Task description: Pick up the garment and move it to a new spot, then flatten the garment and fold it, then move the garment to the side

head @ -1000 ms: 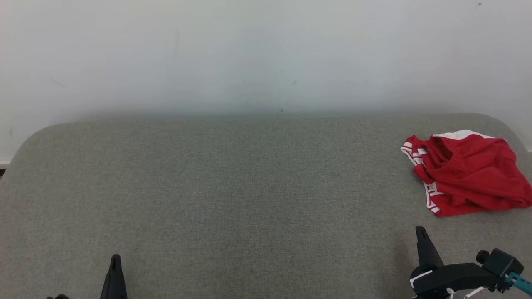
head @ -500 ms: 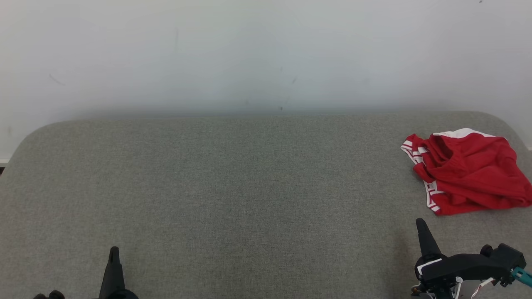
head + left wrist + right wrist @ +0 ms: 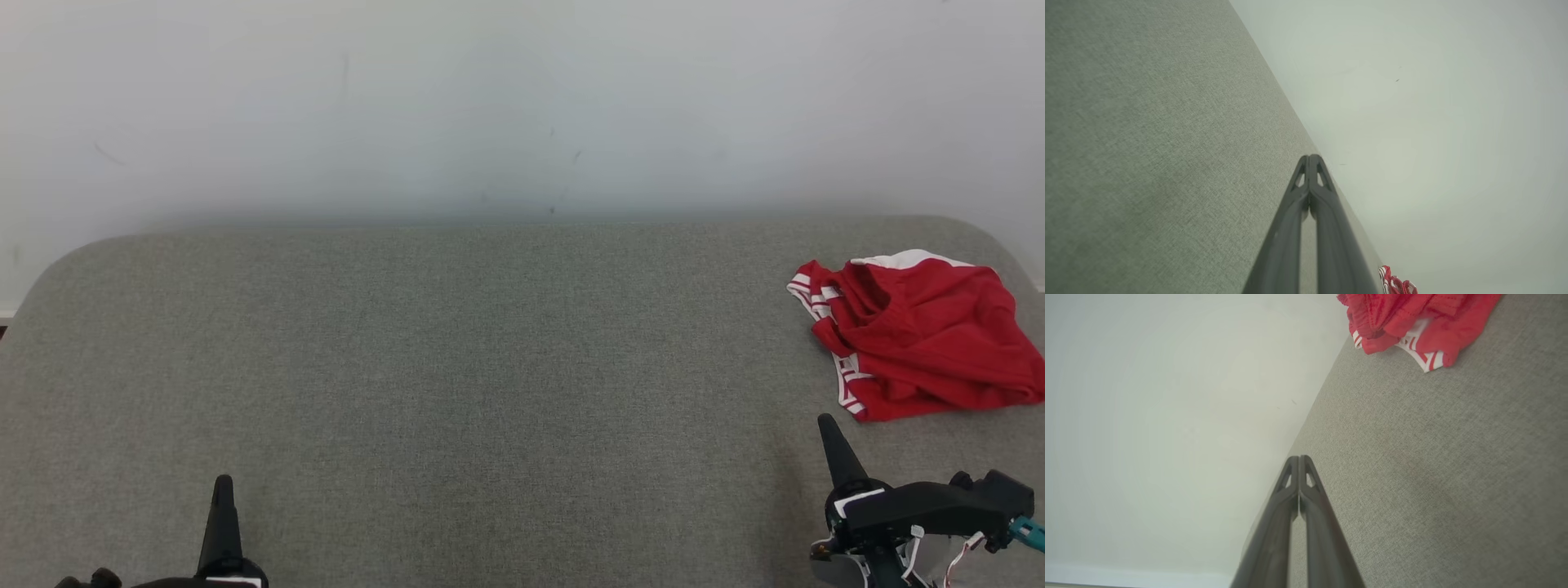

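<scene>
- The left end effector (image 3: 222, 483) rises at the lower left of the head view over the grey fabric worktop (image 3: 490, 367), clenched and grasping nothing. Its two dark fingers (image 3: 1331, 245) are pressed tip to tip, and its base is cut off by the bottom edge.
- The right end effector (image 3: 826, 420), at the lower right, is likewise clenched and empty, its point leaning slightly left. It is near the garment (image 3: 922, 343) but apart from it. The dark wrist housing (image 3: 931, 506) behind it, with a teal fitting (image 3: 1027, 532), runs out of frame.
- The garment, red with white striped trim, lies crumpled at the worktop's far right, near the rounded corner. The frame clips its right edge, and the bunched folds make its type hard to make out.
- In the right wrist view the garment sits at the top edge, its upper part cut off. In the left wrist view a red-and-white sliver of it peeks past the fingers at the bottom edge.
- A pale wall (image 3: 490, 98) stands behind the worktop; the faint marks on it are too small to identify.
</scene>
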